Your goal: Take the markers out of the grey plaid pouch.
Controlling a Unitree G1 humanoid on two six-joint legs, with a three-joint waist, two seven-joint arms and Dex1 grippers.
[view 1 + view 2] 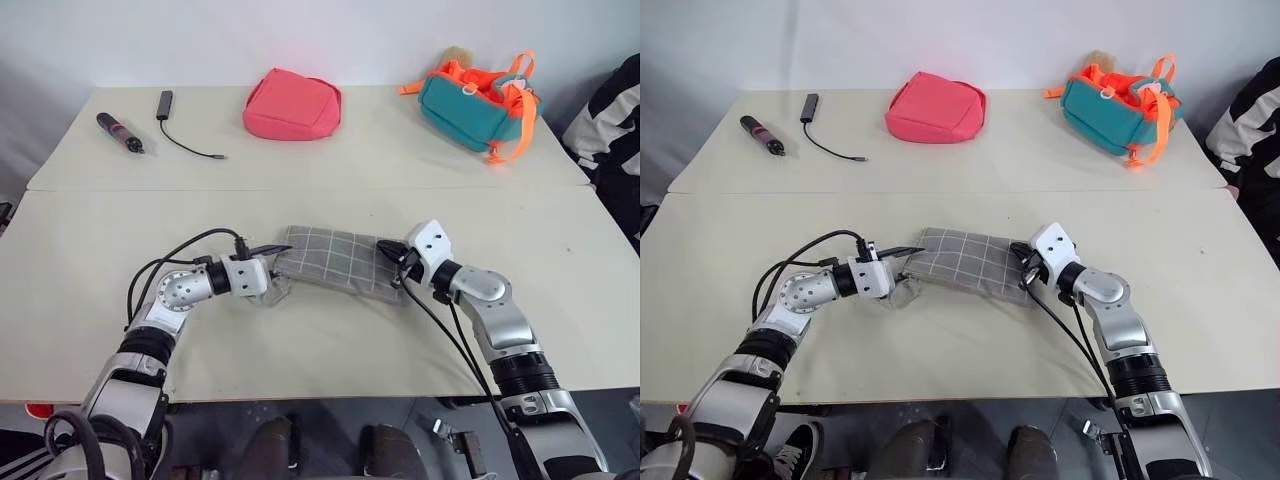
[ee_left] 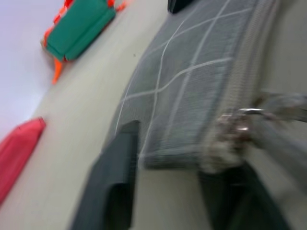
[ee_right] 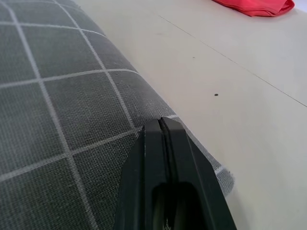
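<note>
Slipping off the zip pull is judged the main risk: the left gripper is set at the left end of the grey plaid pouch, its fingers standing apart on either side of that end's corner, with the small ring loop lying by the right-hand one; whether the ring is actually caught cannot be told, and a pull begun without it would only drag the fabric. At the pouch's right end the right gripper is seen with its fingers pressed together on the cloth's corner; if that pinch is shallow, the pouch could be tugged free and slid leftward instead of being opened. The pouch itself lies flat on the table, between the two grippers, zip apparently shut, and the markers are presumed hidden inside, so their position cannot be judged. A bunching of fabric at the zip could also jam the slider. Well beyond the pouch, a coral-pink pouch is set at the table's far edge, with a teal-and-orange bag off to its right and, far to the pouch's left, a black pen-like tool and a small adapter with a cable. Nothing lies close enough to the pouch to obstruct either arm.
</note>
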